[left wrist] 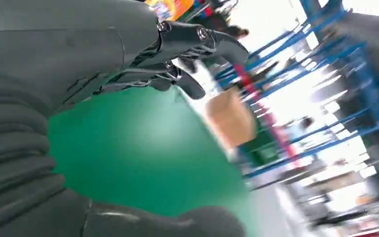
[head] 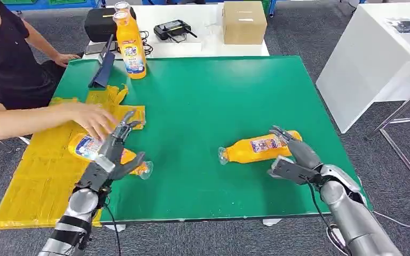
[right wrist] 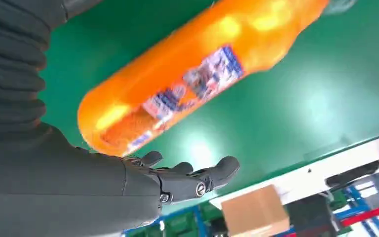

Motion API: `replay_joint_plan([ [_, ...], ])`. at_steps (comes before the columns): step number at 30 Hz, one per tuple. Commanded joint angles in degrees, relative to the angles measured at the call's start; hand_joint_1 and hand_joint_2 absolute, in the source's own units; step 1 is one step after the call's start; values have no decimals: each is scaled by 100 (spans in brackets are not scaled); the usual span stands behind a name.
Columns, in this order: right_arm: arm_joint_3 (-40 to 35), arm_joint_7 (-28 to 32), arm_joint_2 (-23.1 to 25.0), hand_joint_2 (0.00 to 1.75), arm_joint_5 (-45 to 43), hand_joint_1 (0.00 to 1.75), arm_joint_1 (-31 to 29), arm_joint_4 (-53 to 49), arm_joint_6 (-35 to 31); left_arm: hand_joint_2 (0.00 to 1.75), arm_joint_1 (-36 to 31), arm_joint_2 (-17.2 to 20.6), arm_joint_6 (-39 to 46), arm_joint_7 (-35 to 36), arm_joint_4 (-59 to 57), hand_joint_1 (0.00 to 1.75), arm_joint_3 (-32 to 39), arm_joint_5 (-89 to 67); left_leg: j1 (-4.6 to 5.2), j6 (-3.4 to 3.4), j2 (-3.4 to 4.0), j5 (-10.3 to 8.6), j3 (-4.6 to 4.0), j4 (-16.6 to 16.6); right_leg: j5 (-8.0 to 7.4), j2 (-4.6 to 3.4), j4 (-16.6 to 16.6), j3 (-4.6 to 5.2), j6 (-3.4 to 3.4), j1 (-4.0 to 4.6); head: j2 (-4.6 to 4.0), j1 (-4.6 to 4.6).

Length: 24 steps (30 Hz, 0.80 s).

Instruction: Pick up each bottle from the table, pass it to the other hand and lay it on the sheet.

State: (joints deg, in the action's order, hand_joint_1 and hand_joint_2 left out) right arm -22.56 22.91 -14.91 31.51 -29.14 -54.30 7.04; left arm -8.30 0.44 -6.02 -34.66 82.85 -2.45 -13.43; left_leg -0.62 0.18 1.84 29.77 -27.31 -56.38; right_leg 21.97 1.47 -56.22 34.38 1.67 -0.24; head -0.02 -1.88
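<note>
On the green worktop, my right hand is at a lying bottle.

My right hand is open beside the bottle's fat end, with its fingers spread and nothing held. I think I am about to pick this bottle up. Next I must close around it and lift. My left hand is open too, above a second bottle that lies half on the yellow sheet. A person's hand is near that one, so I should go slowly. My bottle is close to the worktop's right edge. The middle has lots of room for the pass.
</note>
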Motion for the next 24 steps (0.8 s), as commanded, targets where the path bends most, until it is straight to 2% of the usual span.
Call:
replay_joint_plan([
  [1, -365, -157, 110, 175, 422, 0, -1148, 1553, -109, 0, 458, -348, -295, -45, 1002, 0, 378, 169, 0, 0, -3, 1, 3, 2, -1, -18, -1, 6, -2, 1, 0, 2],
  [4, -422, -199, 79, 175, 474, 0, -1448, 1746, -1, 0, 399, -314, -351, -43, 942, 0, 397, 256, -2, 1, -3, 2, 1, 1, -3, -24, -1, 11, 0, 5, 0, 0],
  [10, -543, -246, 165, 175, 554, 0, -1647, 2096, -5, 0, 343, -300, -415, -47, 804, 0, 427, 308, -2, 1, -11, -3, 5, 5, 1, -8, -1, 4, 0, 8, 0, 2],
  [16, -1044, -266, 287, 175, 709, 0, -2426, 3131, 719, 0, -11, -200, -607, -52, 391, 0, 428, 580, 1, 1, -5, -4, -1, 1, -1, -17, -8, 10, -2, 5, 0, 2],
  [22, -1078, -243, 275, 175, 702, 0, -2402, 3193, 728, 0, 15, -193, -616, -55, 381, 0, 423, 593, -1, 1, -17, -6, 7, 8, 0, -7, 0, 1, -2, 8, 0, 2],
  [24, -1205, -224, 253, 175, 725, 0, -2430, 3287, 988, 0, 7, -176, -633, -73, 386, 0, 396, 616, -2, 2, -19, -5, 7, 8, 1, -8, 1, 0, -2, 8, 0, 0],
])
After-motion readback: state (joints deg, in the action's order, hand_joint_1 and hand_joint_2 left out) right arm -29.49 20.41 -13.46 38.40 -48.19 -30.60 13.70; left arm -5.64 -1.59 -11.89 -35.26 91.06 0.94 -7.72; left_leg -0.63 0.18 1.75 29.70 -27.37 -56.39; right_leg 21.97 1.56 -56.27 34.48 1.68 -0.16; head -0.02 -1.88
